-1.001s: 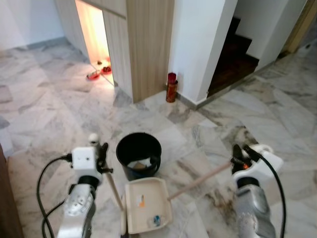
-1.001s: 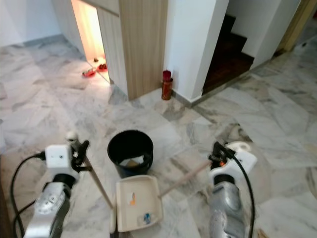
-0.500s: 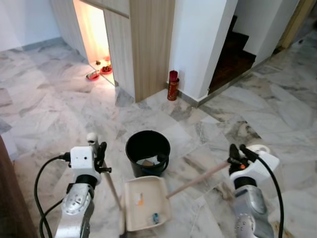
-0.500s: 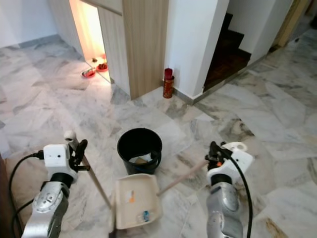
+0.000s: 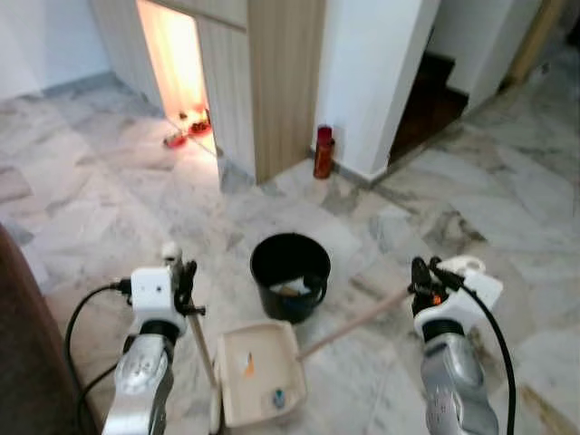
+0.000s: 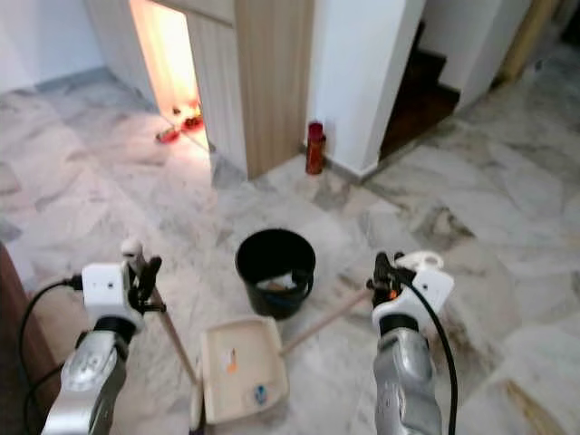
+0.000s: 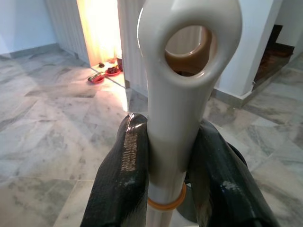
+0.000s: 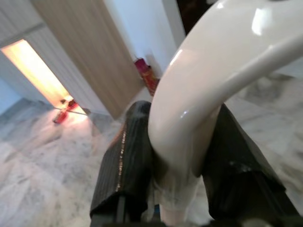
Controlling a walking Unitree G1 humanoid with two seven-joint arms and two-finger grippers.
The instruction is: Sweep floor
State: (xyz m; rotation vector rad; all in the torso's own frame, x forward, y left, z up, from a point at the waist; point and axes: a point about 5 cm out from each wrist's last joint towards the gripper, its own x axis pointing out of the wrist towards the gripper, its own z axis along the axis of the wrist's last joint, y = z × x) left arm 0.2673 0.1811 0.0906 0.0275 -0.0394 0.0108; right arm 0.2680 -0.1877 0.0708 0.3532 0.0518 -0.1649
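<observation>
Left gripper (image 7: 168,189): I am clamping both fingers (image 7: 120,184) on the broom handle (image 5: 201,340), at 8 o'clock from the bucket.
Dustpan (image 5: 256,372): it is lying at 6 o'clock, just short of the bucket, carrying a few small scraps (image 5: 278,396).
Bucket (image 5: 290,276): it is standing at centre, some debris already inside.
Right gripper (image 8: 173,170): I am pinching the dustpan's long handle (image 5: 353,323) at 4 o'clock.
Progress: I judge the sweeping largely done, with emptying the pan remaining.
</observation>
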